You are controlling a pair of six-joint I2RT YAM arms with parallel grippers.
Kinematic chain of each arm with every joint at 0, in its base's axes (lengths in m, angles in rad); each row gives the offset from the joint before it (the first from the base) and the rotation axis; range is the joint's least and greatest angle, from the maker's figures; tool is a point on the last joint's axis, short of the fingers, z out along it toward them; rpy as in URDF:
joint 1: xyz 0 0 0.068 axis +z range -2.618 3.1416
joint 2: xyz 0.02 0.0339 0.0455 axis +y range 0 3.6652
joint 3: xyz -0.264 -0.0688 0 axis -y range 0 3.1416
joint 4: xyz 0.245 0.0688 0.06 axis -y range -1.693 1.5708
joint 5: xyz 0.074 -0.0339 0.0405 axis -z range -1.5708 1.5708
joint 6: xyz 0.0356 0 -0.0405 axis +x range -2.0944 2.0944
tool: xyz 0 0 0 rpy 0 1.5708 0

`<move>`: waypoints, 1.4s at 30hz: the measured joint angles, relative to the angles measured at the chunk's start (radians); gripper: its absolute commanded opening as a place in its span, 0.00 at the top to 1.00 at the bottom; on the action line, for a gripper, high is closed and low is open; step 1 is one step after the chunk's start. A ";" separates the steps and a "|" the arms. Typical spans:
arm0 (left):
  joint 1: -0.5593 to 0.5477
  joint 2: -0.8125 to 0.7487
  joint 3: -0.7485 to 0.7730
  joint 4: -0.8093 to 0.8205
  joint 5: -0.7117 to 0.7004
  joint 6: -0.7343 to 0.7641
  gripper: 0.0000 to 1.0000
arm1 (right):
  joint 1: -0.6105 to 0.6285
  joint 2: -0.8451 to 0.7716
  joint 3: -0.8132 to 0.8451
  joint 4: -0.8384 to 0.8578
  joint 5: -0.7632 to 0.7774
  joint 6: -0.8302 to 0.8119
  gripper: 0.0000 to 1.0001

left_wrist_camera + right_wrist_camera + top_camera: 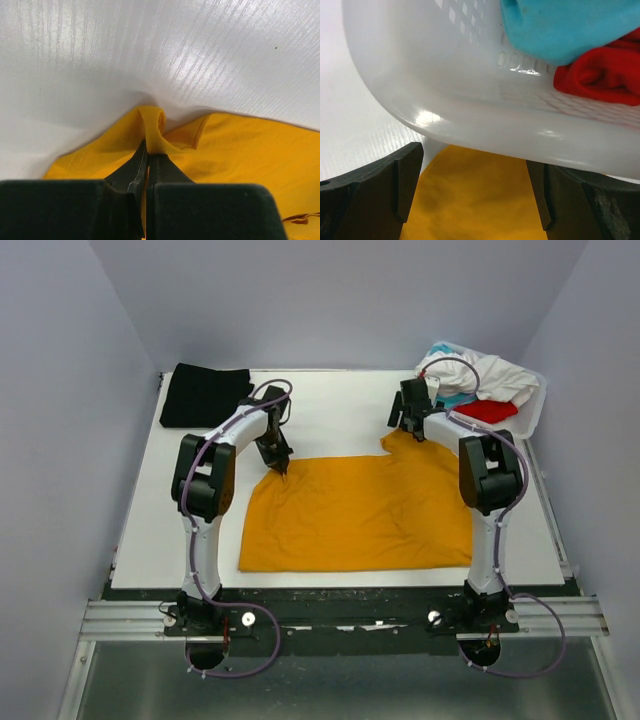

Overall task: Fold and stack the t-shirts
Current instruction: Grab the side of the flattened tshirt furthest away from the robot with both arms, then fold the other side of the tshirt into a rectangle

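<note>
Left claw (147, 152) tight on a soft pucker of mustard-orange t-shirt (240, 150); right claw (475, 185) wide apart.

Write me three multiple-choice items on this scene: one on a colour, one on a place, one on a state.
1. The spread-out t-shirt is:
A. teal
B. mustard-orange
C. red

2. The black t-shirt lies:
A. at the far left corner of the table
B. on the spread-out t-shirt
C. at the table's near edge

3. The left gripper is:
A. open above the table
B. shut on nothing
C. shut on the spread-out t-shirt's far edge

Answers:
1 B: the top view shows its cloth mustard-orange between the arms.
2 A: it sits folded at the far left corner, apart from the spread-out t-shirt.
3 C: the left wrist view shows the closed fingers pinching up a fold of the cloth.
</note>
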 measured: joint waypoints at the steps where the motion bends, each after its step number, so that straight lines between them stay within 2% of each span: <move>1: 0.000 -0.002 -0.004 0.003 0.000 0.000 1.00 | 0.006 0.025 0.020 -0.006 0.017 0.002 0.10; 4: 0.000 -0.012 -0.020 0.018 0.000 0.002 1.00 | 0.028 0.076 0.070 -0.031 0.080 0.012 0.14; 6: -0.001 -0.020 -0.030 0.023 -0.001 0.002 1.00 | 0.041 0.088 0.089 -0.039 0.103 0.021 0.21; 9: -0.002 -0.020 -0.031 0.024 -0.001 0.002 1.00 | 0.046 0.090 0.088 -0.046 0.124 0.050 0.41; 12: -0.003 -0.020 -0.031 0.026 -0.001 0.002 1.00 | 0.047 0.074 0.060 -0.039 0.137 0.079 0.69; 15: -0.004 -0.020 -0.031 0.027 -0.002 0.001 1.00 | 0.045 0.037 0.008 -0.037 0.149 0.088 0.87; 17: -0.005 -0.020 -0.031 0.027 -0.002 0.001 1.00 | 0.045 0.017 -0.017 -0.042 0.151 0.086 0.93; 23: -0.006 -0.027 -0.031 0.029 -0.025 0.000 1.00 | 0.045 -0.074 -0.090 -0.036 0.150 0.075 0.98; 30: -0.015 -0.090 -0.071 0.069 -0.035 -0.006 1.00 | 0.045 -0.343 -0.291 0.010 0.124 0.066 0.99; 42: -0.050 -0.226 -0.283 0.192 -0.052 -0.035 1.00 | 0.061 -0.708 -0.595 -0.037 0.032 0.101 0.99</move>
